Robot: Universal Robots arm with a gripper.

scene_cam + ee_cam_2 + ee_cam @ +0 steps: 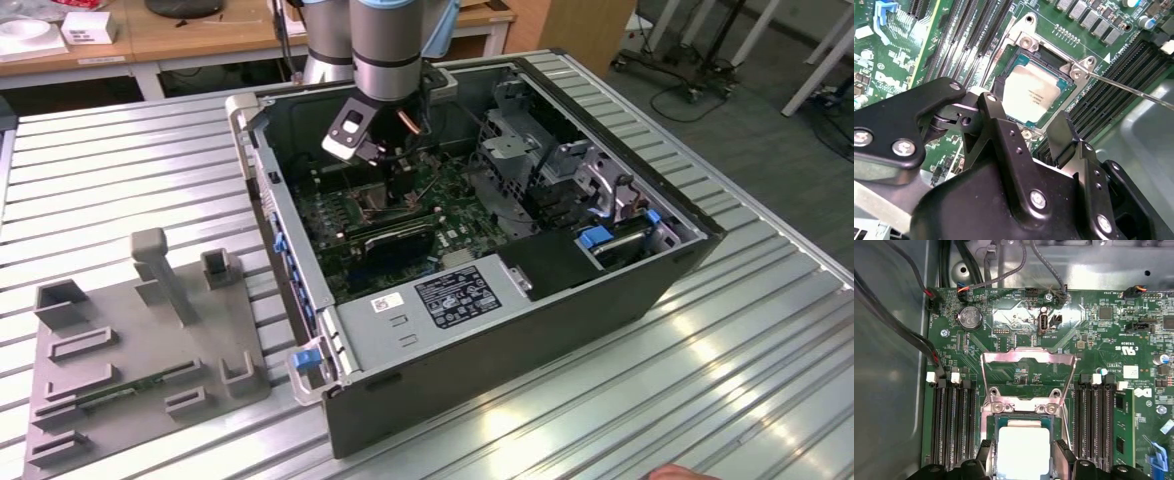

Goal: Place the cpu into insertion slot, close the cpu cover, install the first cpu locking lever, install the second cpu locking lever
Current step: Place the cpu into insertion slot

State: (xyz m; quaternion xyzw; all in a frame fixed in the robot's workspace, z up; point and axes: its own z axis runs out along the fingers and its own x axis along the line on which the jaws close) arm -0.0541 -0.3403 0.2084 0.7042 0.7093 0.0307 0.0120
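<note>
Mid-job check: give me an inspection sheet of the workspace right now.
Surface: ribbed metal table, holding open black computer case.
Job's things: silvery square cpu lies in metal-rimmed insertion slot; silver frame-shaped cpu cover flipped open; thin metal lever swung out.
Clutter: grey holder tray beside the case.
Gripper: black gripper open, fingers either side of cpu.
Cables: black cables along the case wall.
Surroundings: wooden desks; a fingertip at the exterior view's lower edge.
</note>
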